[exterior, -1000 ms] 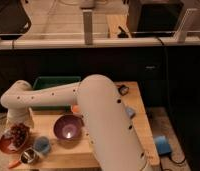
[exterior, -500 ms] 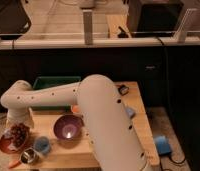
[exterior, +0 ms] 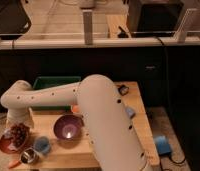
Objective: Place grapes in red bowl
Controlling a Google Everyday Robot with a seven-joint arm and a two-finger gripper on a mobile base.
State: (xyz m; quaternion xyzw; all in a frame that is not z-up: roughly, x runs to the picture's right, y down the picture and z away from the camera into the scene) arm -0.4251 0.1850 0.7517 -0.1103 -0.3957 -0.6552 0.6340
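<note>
The grapes (exterior: 19, 134) are seen inside the red bowl (exterior: 4, 145), at the left end of the tabletop (exterior: 68, 152). The end effector (exterior: 18, 124) is held just above them with its fingers spread. The placing is judged as done, and only the withdrawal of the arm is left.

At lower left of frame, tool (exterior: 18, 123), jaws spread, just above grapes (exterior: 19, 135) in red bowl (exterior: 5, 145) on table (exterior: 63, 153); purple bowl (exterior: 68, 128) beside.

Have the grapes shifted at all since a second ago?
No. The grapes sit in the red bowl, same spot left of the purple bowl as before. The gripper hangs just above them.
</note>
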